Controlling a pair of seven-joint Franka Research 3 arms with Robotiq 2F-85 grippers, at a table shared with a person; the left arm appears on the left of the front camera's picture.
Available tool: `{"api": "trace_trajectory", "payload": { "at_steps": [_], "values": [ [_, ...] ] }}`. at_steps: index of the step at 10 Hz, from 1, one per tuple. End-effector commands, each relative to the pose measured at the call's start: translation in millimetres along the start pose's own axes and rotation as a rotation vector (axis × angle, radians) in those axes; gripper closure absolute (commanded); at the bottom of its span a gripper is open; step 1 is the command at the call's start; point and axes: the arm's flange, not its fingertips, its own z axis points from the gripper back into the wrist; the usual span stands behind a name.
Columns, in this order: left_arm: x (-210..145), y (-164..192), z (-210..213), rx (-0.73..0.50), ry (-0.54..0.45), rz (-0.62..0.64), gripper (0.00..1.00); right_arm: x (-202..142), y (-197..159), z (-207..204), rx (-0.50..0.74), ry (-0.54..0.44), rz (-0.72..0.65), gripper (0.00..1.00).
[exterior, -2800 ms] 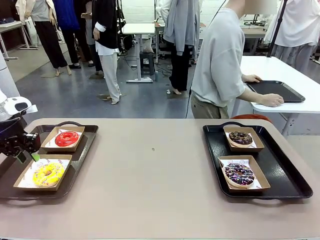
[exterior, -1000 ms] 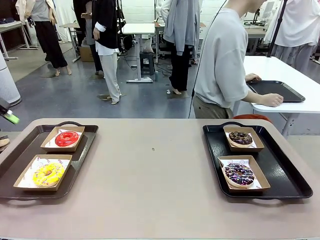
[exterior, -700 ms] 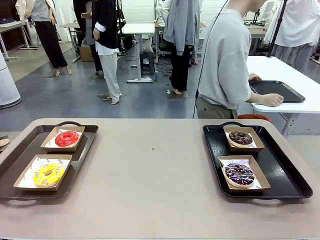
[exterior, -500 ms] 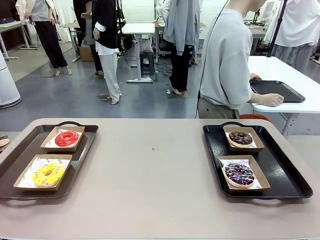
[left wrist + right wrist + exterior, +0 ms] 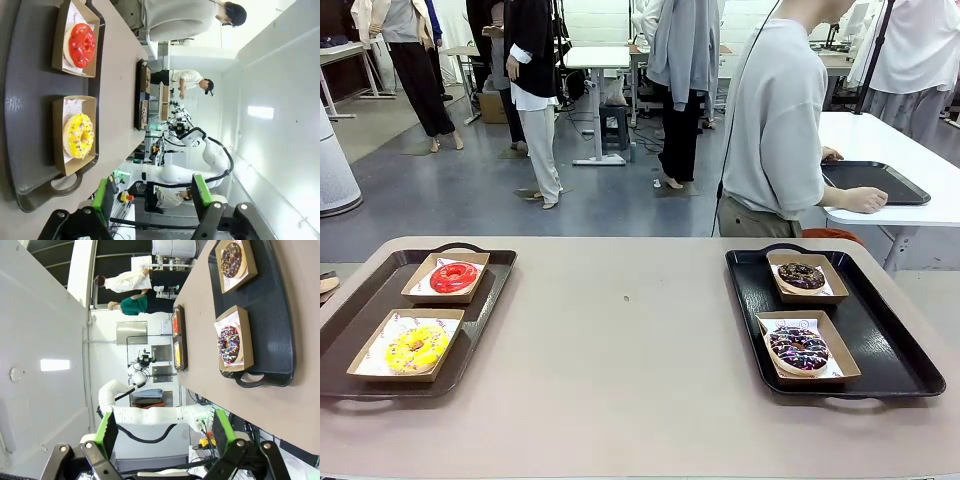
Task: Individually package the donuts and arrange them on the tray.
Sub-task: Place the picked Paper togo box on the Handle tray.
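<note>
Four donuts boxed on two trays (two each); left hand and right hand wide, empty

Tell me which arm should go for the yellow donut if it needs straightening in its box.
Left, probably. The yellow donut sits in its box on the left tray, and the open left gripper has it off to the side of its view. The right gripper, also open, is near the right tray.

Robotics lab: worktables, robot arms
</note>
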Motion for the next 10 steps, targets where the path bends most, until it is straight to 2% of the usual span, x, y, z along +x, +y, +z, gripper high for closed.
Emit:
{"api": "trace_trajectory", "payload": {
  "at_steps": [1, 2, 3, 10],
  "values": [
    [-10, -4, 2, 0.01, -0.028, -0.024, 0.18, 0, 0, 1, 0.007, 0.0, 0.001, 0.0],
    [-18, -5, 2, 0.014, -0.037, -0.07, 0.18, 0, 0, 1, 0.007, 0.0, 0.001, 0.0],
    [-3, 0, 4, 0.0, -0.012, 0.0, 0.18, 0, 0, 1, 0.007, 0.0, 0.001, 0.0],
    [-3, 0, 4, 0.0, -0.012, 0.0, 0.18, 0, 0, 1, 0.007, 0.0, 0.001, 0.0]
  ]
}}
